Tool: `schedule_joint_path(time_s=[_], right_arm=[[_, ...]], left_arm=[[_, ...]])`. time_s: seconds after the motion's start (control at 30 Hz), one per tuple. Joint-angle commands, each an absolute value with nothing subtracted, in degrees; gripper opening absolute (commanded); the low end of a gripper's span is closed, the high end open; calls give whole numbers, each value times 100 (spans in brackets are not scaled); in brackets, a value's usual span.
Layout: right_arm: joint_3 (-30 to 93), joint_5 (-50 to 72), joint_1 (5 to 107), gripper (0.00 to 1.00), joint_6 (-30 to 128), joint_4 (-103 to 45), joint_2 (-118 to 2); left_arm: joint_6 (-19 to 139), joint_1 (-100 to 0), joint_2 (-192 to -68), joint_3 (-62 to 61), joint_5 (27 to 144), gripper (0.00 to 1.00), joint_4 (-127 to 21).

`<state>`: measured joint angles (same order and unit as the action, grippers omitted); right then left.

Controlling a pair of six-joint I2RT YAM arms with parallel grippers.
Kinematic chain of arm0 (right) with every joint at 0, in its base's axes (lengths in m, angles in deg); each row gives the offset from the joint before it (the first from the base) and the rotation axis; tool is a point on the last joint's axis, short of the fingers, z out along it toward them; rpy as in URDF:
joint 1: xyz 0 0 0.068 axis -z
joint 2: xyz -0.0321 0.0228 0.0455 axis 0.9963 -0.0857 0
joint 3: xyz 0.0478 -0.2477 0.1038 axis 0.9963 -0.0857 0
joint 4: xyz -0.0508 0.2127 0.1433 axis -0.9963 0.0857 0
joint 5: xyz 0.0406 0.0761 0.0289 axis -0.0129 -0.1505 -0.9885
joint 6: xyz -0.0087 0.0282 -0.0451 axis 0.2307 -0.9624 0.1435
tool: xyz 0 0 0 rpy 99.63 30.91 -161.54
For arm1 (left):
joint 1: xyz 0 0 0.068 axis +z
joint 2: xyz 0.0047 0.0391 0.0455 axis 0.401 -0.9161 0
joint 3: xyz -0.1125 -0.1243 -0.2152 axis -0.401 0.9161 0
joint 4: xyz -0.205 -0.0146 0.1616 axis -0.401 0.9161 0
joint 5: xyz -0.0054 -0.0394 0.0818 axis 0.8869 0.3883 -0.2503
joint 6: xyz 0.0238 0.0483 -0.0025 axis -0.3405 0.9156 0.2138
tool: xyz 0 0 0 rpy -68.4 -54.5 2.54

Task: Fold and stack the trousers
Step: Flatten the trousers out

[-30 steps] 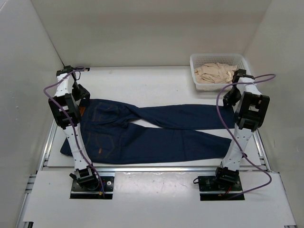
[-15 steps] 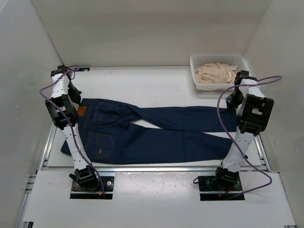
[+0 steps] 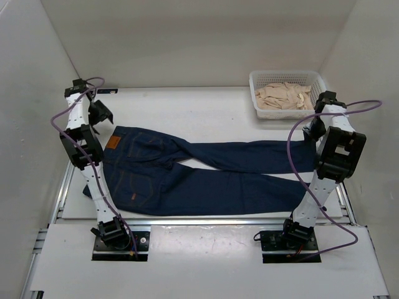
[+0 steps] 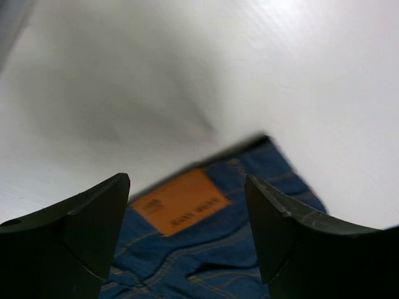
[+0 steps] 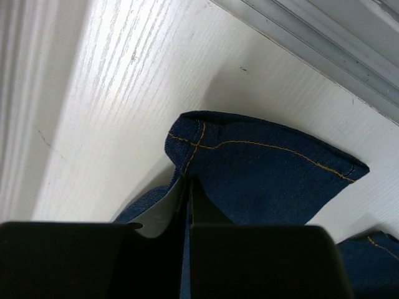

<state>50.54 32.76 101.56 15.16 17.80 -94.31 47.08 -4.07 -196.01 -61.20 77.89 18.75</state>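
**Now, the hem is caught and the waistband is still to be taken**

The trousers [image 3: 187, 171] lie spread flat across the middle of the table [image 3: 206, 106]. The waistband is at your left and both legs run off to your right, crossing a little near the seat. The tan patch [image 4: 181, 202] faces up at the far corner of the waistband.

At the leg ends, your right claw [image 5: 187, 187] is closed tight on the denim. It has pinched a hem [image 5: 262, 168] by its orange stitching and drawn it up off the table into a small peak. It looks like the far leg's hem, though the arm hides part of that end in the overhead view. A second hem shows flat at the lower right corner of the wrist view.

Your left claw [image 4: 187, 180] hangs just above the waistband with its jaws wide apart, holding nothing; the patch sits between them.

I read this as the start of the first fold, with only one end held. Next, lower the left claw onto the waistband edge by the patch and close it before either arm lifts, or the cloth will drag.

The white basket [image 3: 259, 93] of beige clothing is at the far right corner, well apart from the fold.
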Motion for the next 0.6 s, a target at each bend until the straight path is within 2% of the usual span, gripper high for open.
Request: schedule_joint_path(time_s=[0.0, 0.1, 0.13, 0.2, 0.47, 0.53, 0.57], right_arm=[[5028, 3155, 10109, 0, 1618, 1668, -9435], [5028, 3085, 10108, 0, 1671, 1615, -9383], [5028, 3085, 10108, 0, 1671, 1615, -9383], [4967, 3015, 10056, 0, 1671, 1615, -9330], [4861, 2962, 10056, 0, 1724, 1562, -9216], [4809, 2962, 10056, 0, 1724, 1562, -9216], [4809, 2962, 10056, 0, 1724, 1562, -9216]], left_arm=[[4835, -781, -19567, -6610, 7963, 86, 1582], [4949, -1071, -19778, -6969, 7542, 88, 1493], [4949, -1124, -19970, -7076, 7444, 93, 1493], [4949, -1195, -20199, -7400, 7016, 97, 1677], [5142, -1476, -20683, -7340, 6503, 98, 1809], [5142, -1477, -20684, -7340, 6651, 77, 1880], [5203, -1477, -20588, -7262, 6722, 57, 1880]])
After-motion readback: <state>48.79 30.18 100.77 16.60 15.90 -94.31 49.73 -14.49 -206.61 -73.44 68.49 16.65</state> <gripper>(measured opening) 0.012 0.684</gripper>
